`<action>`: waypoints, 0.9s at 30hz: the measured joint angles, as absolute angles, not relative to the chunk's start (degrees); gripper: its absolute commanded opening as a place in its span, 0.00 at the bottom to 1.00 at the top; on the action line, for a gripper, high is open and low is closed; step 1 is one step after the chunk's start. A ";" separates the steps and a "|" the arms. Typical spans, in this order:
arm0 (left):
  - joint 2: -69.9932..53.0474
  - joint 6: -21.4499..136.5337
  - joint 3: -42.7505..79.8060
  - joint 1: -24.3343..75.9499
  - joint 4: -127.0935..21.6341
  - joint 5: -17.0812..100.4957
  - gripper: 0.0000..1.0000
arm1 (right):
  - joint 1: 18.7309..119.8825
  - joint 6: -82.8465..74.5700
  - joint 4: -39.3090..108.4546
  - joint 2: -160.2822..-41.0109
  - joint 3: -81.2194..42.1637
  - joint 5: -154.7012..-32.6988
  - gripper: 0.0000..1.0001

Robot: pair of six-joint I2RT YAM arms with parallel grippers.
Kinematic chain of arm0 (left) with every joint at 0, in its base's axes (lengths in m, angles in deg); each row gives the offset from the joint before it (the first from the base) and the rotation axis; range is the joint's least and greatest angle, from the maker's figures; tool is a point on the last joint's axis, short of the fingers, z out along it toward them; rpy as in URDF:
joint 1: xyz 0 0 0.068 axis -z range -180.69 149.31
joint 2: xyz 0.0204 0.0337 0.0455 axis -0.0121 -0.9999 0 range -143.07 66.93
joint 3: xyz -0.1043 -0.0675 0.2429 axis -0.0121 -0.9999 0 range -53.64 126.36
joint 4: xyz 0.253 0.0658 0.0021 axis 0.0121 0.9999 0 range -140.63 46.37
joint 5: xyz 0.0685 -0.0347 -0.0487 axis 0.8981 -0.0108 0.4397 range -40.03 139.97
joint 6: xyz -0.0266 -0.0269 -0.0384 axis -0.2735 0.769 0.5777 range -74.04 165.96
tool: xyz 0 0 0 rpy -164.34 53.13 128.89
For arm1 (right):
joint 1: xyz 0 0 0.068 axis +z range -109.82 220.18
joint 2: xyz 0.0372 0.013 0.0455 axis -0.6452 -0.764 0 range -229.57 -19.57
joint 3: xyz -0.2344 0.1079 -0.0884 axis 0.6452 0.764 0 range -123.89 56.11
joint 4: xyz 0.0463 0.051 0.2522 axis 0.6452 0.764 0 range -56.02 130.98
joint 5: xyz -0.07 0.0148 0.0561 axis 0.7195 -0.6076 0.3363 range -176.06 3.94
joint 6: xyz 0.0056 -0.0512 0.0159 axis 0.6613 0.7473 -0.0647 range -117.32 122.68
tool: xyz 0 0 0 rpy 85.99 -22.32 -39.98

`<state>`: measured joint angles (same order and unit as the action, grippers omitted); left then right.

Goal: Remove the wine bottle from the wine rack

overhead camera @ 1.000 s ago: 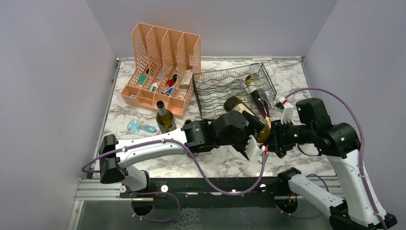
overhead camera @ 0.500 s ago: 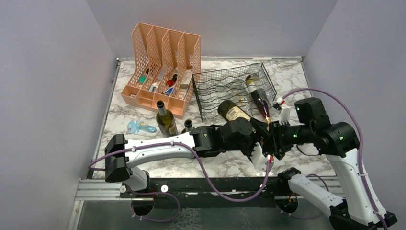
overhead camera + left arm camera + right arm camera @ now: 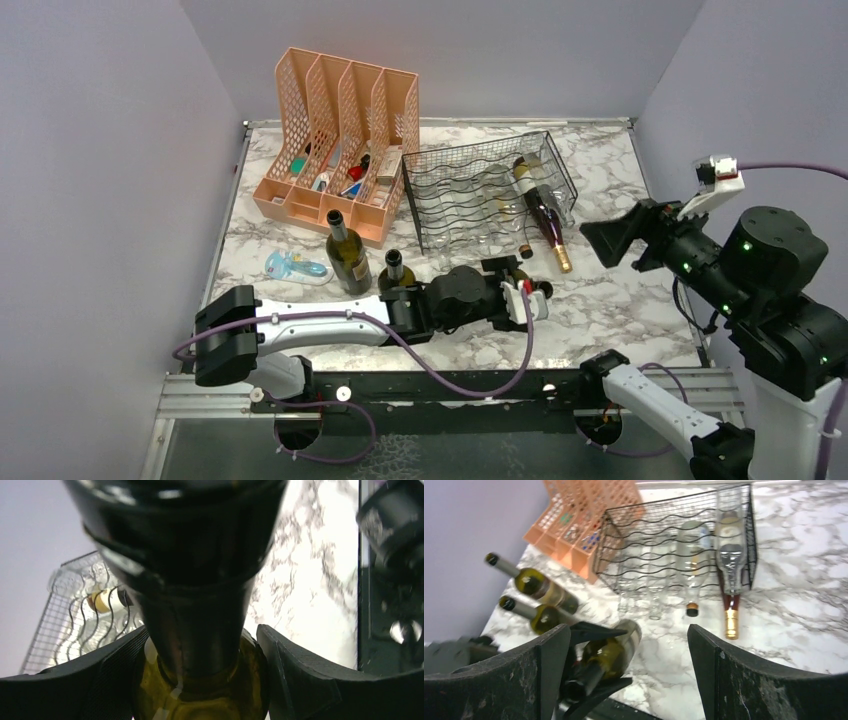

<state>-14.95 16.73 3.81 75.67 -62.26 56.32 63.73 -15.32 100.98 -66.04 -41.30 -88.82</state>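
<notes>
The wine rack (image 3: 470,185) is a low black wire tray at the back middle of the marble table; it also shows in the right wrist view (image 3: 674,530). An olive-green wine bottle (image 3: 611,652) is off the rack, tilted over the near table, its dark neck filling the left wrist view (image 3: 200,605). My left gripper (image 3: 515,292) is shut on its shoulder, one finger on each side. My right gripper (image 3: 602,240) hangs raised to the right, open and holding nothing, its fingers (image 3: 724,680) wide apart. Further bottles (image 3: 729,565) lie in the rack.
Two green bottles (image 3: 346,250) (image 3: 394,270) stand upright left of my left gripper. A peach file organiser (image 3: 340,130) stands at the back left, with a small blue item (image 3: 295,266) in front of it. Grey walls close in left, right and behind.
My right gripper opened, let go of the bottle and swung up and to the right. My left arm lowered the bottle a little.
</notes>
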 measured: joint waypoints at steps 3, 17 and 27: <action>-14.71 24.68 2.15 75.67 -67.07 59.27 0.20 | 63.73 -15.28 96.19 -66.18 -36.97 -84.43 0.90; -9.47 45.54 -7.51 75.10 -75.09 69.02 0.20 | 63.73 -15.21 81.18 -79.49 -14.74 -81.04 0.91; -3.85 50.28 6.63 71.12 -55.66 66.74 0.23 | 63.73 -13.77 78.99 -78.28 -16.29 -82.22 0.91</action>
